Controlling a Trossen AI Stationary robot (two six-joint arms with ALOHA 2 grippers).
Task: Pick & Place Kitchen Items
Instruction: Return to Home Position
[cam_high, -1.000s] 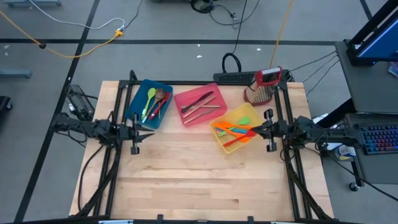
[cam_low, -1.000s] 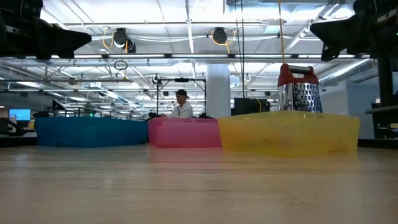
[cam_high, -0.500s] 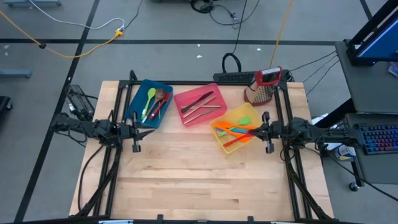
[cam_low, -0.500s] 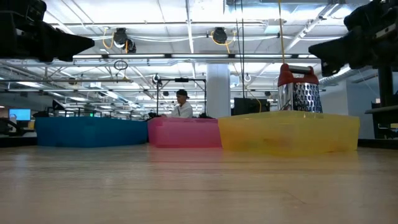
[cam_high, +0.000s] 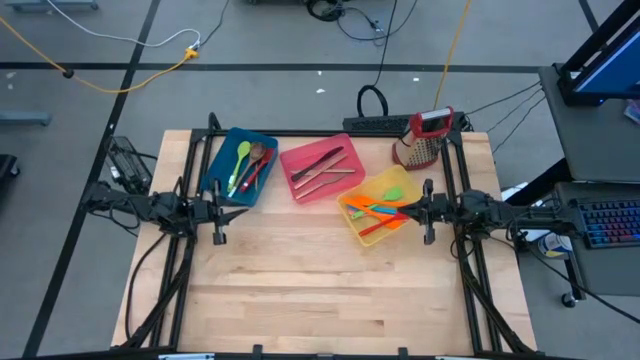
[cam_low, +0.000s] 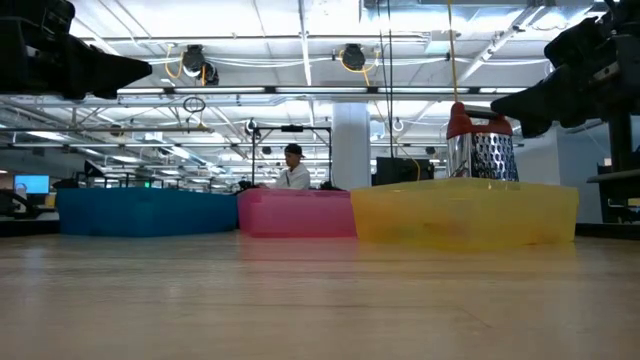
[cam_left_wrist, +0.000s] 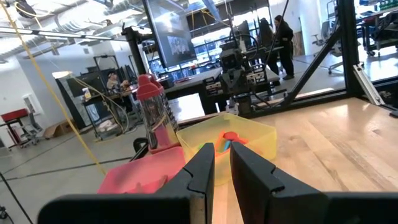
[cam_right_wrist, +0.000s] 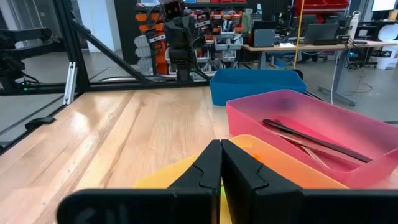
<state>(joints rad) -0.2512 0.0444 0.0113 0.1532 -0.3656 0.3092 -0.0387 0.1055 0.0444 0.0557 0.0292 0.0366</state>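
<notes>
Every one of the kitchen items (cam_high: 375, 210) I can see except the grater is sitting in a bin. The yellow bin (cam_high: 366, 238) has the bright silicone stuff: an orange spatula (cam_high: 372, 211), a red spatula (cam_high: 385, 224), a green spatula (cam_high: 392, 194) and something blue in the middle of the pile, all crossing over each other. The pink bin (cam_high: 288, 165), just to its left and almost touching it, holds the cutlery, with dark pieces (cam_high: 320, 158) and copper pieces (cam_high: 330, 177) lying lengthwise. The blue bin (cam_high: 215, 170), furthest left, has a green spoon (cam_high: 243, 155), a wooden spoon (cam_high: 257, 155) and a red utensil (cam_high: 262, 172) side by side.

All three bins run in a row across the far half of the table (cam_high: 330, 290). The red-topped box grater (cam_high: 424, 140) stands upright at the far right corner, behind the yellow bin.

My right hand (cam_high: 407, 208) hangs over the right edge of the yellow bin. Its wrist camera shows the fingers pressed together with nothing between them. My left hand (cam_high: 238, 211) is up off the table by the near right corner of the blue bin, with its fingers a little apart and holding nothing.

From table height, both arms are high above the bins. A person (cam_low: 292, 170) sits in the room beyond. The screens out there are too small for me to read.
</notes>
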